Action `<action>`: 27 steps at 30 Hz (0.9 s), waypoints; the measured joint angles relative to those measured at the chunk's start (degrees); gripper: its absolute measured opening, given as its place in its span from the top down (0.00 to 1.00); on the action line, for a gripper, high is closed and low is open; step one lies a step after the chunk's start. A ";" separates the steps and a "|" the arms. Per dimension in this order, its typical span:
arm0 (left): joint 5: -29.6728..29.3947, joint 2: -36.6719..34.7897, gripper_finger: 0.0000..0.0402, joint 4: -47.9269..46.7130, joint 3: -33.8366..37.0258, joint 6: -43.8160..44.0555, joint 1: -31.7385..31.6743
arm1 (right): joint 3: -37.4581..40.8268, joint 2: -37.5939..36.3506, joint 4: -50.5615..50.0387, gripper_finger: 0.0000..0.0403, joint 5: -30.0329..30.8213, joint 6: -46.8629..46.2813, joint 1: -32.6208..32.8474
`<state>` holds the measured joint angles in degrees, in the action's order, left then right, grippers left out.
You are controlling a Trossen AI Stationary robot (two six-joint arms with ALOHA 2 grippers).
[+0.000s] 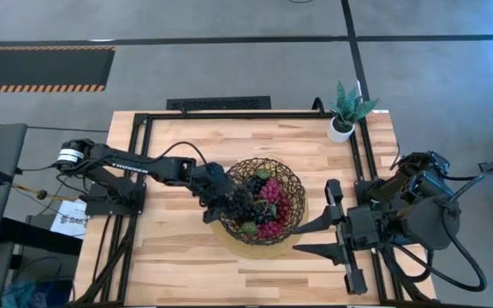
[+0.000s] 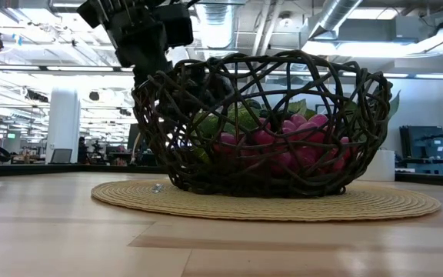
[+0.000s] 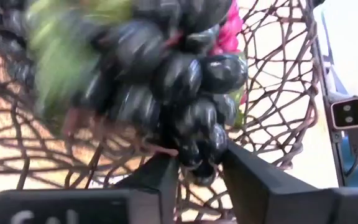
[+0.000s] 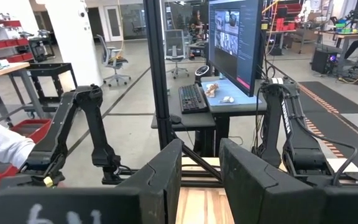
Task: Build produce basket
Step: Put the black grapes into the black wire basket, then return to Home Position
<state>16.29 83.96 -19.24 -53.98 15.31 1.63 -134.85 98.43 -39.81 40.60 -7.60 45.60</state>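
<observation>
Two glossy bead-like grape colours fill the openwork woven basket at frame centre; left gripper opens around a dark bunch. Right gripper spread open, lower right.

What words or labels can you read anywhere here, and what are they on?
None reads in full.
White lettering on the left arm: too small.
Print on the paper by its base: too small.
White marks on the left gripper and right gripper: cut off.
</observation>
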 joint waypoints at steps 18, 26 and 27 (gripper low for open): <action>-2.64 -5.50 0.55 3.31 -2.85 3.69 0.97 | -0.04 -0.47 -2.05 0.69 0.15 1.93 0.47; -17.89 -22.91 0.64 2.24 -5.53 -1.97 9.05 | -0.20 -5.07 -8.47 0.96 11.91 9.39 6.52; -19.05 -25.36 0.66 1.43 -5.53 -2.06 10.36 | -0.20 -5.43 -9.71 0.97 14.58 9.56 7.80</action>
<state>-2.76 58.60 -17.81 -59.51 13.25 11.99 -135.04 93.01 -49.53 55.18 1.96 53.40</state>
